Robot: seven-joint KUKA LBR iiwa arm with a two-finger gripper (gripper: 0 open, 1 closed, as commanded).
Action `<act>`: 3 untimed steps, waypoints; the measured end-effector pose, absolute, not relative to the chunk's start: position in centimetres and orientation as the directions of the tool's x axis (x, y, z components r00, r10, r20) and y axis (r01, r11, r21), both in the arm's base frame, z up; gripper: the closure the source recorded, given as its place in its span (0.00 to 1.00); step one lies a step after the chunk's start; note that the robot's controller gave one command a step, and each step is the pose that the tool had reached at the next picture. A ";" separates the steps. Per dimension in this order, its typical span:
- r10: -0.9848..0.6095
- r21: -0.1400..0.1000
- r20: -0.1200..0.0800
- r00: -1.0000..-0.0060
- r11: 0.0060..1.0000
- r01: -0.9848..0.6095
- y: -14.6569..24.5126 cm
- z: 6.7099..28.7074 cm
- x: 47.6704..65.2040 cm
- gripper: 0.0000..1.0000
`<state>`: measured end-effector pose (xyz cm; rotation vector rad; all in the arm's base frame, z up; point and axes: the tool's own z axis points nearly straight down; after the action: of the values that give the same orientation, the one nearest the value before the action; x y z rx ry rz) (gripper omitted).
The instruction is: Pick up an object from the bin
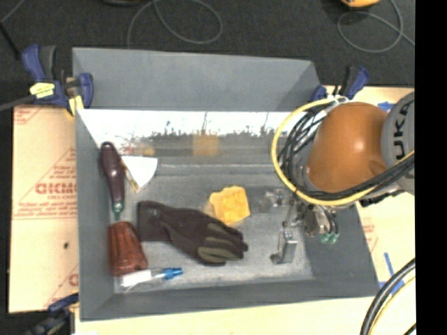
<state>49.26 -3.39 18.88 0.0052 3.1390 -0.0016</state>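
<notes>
1. At 3 o'clk of the bin (195,82) floor, w/ clock centred on mid-floor: gripper (277,223) hangs low, arm coming in from the right side.
2. Gripper state: two metal fingers (284,247) stand apart, one toward 12, one toward 6. Only bare grey floor btwn them, so spread and gripping nothing.
3. Above the gripper, toward 2 o'clk: rounded orange cover (346,149) on the wrist, w/ yellow and black cables (288,152) looped round its left side.
4. No obj picked yet. Nearest candidate is the yellow foam chunk (229,204), lying flat near mid-floor, approx 10 o'clk from the gripper, near but apart from it.
5. Dark brown glove (188,232) lies flat at 9 o'clk from the gripper, glove fingers pointing right toward it, tips near but not touching. The foam chunk sits just beside the glove's upper edge; can't tell if they touch.
6. Far left, 10 o'clk of the floor: maroon-handled tool (112,173), lengthwise 12-to-6, greenish tip at its lower end. White triangular scrap (140,172) just beside it on the right.
7. At 8 o'clk: reddish-brown ribbed obj (124,248), just left of the glove's cuff.
8. At 7 o'clk, along the front wall: white pen-like item w/ blue tip (150,278), tip pointing right, below the ribbed obj.
</notes>
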 end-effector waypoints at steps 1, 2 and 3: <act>0.074 -0.002 -0.003 -0.997 0.997 0.074 -0.2 17.4 52.3 0.00; 0.016 0.000 -0.004 -1.000 1.000 0.016 1.3 14.2 52.4 0.00; -0.099 -0.002 0.002 -0.995 0.995 -0.099 1.1 13.1 52.4 0.00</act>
<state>52.35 1.14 13.10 -0.1558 3.1401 -0.0026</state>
